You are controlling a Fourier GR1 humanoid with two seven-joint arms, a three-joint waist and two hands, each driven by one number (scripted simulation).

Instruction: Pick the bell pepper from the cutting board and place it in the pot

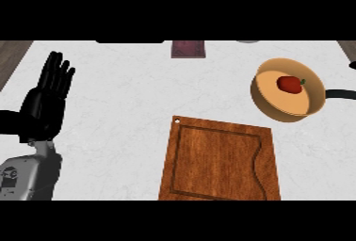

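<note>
A red bell pepper [290,84] with a green stem lies inside the tan pot [268,101] at the right of the counter; a black handle sticks out of the pot to the right. The wooden cutting board [219,162] lies at the lower middle with nothing on it. My left hand [45,101] rests at the left edge, fingers straight and pointing up, far from the board and the pot. Only a black fingertip of my right hand shows, at the right edge.
A dark reddish-brown block [188,49] stands at the counter's far edge, top middle. The counter is pale marble [118,103], with dark wooden floor showing past its top corners.
</note>
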